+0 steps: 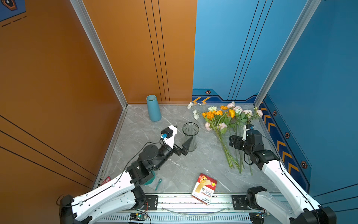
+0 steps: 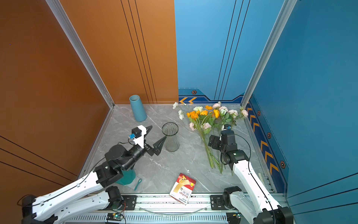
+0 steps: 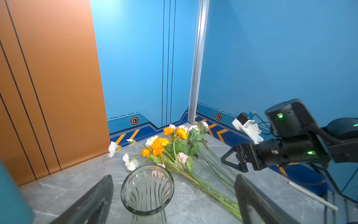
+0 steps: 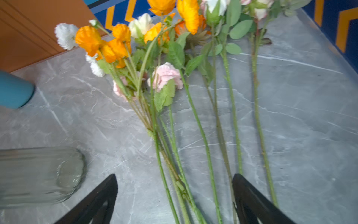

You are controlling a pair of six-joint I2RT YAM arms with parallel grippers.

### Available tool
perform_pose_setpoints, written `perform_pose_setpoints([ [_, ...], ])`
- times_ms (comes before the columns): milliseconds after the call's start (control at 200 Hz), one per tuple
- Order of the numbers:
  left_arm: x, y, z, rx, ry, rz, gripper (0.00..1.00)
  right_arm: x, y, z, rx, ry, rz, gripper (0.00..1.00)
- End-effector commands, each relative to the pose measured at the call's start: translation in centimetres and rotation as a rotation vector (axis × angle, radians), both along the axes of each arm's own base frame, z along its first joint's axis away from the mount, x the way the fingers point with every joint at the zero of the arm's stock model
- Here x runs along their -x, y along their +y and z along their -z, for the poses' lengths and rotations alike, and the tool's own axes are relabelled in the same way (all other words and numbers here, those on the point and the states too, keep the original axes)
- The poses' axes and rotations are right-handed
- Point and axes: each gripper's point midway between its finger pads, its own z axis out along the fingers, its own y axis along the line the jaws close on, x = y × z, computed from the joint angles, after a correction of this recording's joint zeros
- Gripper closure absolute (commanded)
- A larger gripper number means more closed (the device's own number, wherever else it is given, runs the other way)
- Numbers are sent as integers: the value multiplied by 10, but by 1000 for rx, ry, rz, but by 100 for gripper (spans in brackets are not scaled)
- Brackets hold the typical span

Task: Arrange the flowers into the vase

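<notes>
Straddling the flowers (image 1: 222, 124) lying at the table's (image 1: 174, 170) two o'clock, the right gripper (image 4: 174, 176) stands spread and empty over several stems; closing here could snag a tangle. The left gripper (image 2: 158, 131), fully spread, holds nothing, flanking the glass vase (image 1: 190, 135) near centre; a careless nudge from eight o'clock would likely topple it

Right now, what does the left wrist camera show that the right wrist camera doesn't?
Only the left wrist view: the glass vase with its open mouth, empty, ahead of the open left gripper, and the right gripper seen from outside, near the stems.
Only the right wrist view: the lower stems framed between the open right gripper's fingers, none gripped.
Both: the flowers lying flat on the table, the glass vase and the blue vase.
</notes>
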Motion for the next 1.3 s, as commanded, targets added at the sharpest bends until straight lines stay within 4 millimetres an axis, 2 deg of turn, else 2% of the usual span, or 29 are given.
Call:
perform_pose_setpoints([
  [0, 6, -9, 56, -334, 302, 165, 2, -2, -26, 14, -4, 106, 88, 16],
  [70, 7, -31, 45, -380, 371, 321, 2, -11, -40, 24, 18, 162, 110, 26],
  [165, 7, -59, 49, -470, 389, 472, 2, -23, -44, 43, 21, 235, 66, 47],
  [280, 14, -85, 63, -579, 300, 608, 2, -34, -39, 65, 32, 306, -9, 53],
  [400, 26, -96, 91, -643, 281, 711, 2, -40, -44, 79, 50, 345, -4, 56],
  [551, 36, -93, 109, -628, 252, 716, 2, -50, -49, 92, 81, 379, -6, 60],
  [611, 36, -92, 105, -584, 191, 685, 2, -55, -51, 98, 92, 394, -11, 67],
  [711, 40, -90, 93, -526, 115, 664, 2, -61, -52, 107, 101, 419, -22, 67],
  [781, 32, -84, 89, -522, 92, 611, 2, -64, -53, 110, 105, 428, -23, 69],
  [946, 20, -78, 87, -509, 101, 562, 2, -67, -55, 115, 117, 439, -22, 75],
  [1156, 20, -79, 90, -510, 108, 566, 2, -65, -55, 125, 122, 464, -34, 82],
  [1296, 17, -77, 91, -518, 108, 549, 2, -64, -53, 127, 119, 468, -42, 93],
])
